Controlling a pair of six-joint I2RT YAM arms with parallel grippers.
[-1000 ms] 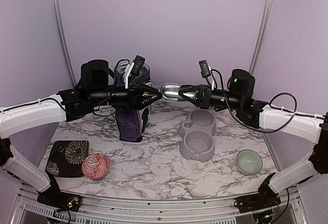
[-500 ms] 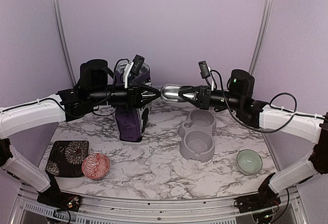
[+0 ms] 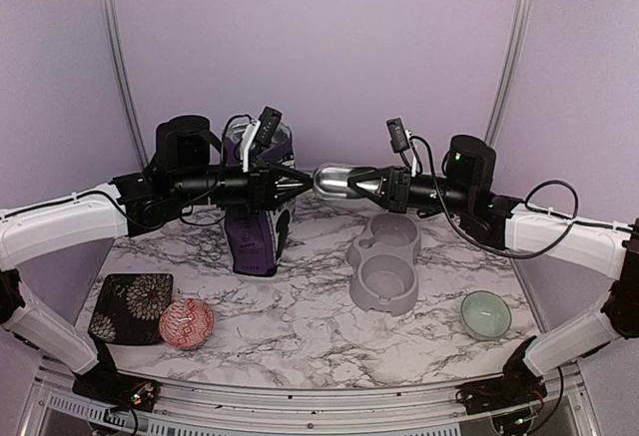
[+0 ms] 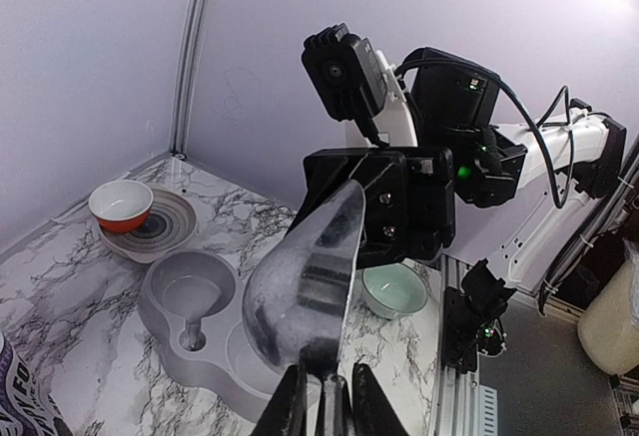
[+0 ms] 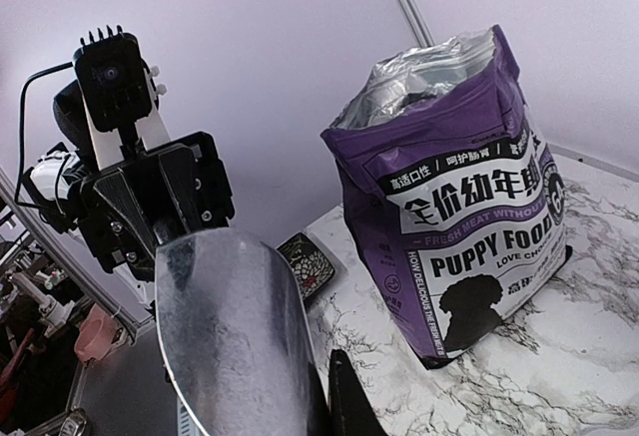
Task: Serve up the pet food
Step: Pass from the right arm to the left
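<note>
left gripper (image 3: 303, 185): closed on the handle end of the metal scoop (image 3: 336, 180), seen from the left wrist
right gripper (image 3: 351, 182): fingers clamped on the scoop's bowl end
pet food: no kibble visible; scoop empty
purple bag (image 3: 254, 226): open-topped, below-left of both grippers
grey feeder (image 3: 384, 262): under right gripper

shiny metal scoop (image 3: 334, 180); glossy purple foil-lined bag (image 5: 461, 207); marble-look tabletop (image 3: 300, 316)

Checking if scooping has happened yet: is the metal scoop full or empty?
Empty. The metal scoop shows a bare shiny bowl with no kibble in the right wrist view, and the left wrist view shows the same.
</note>
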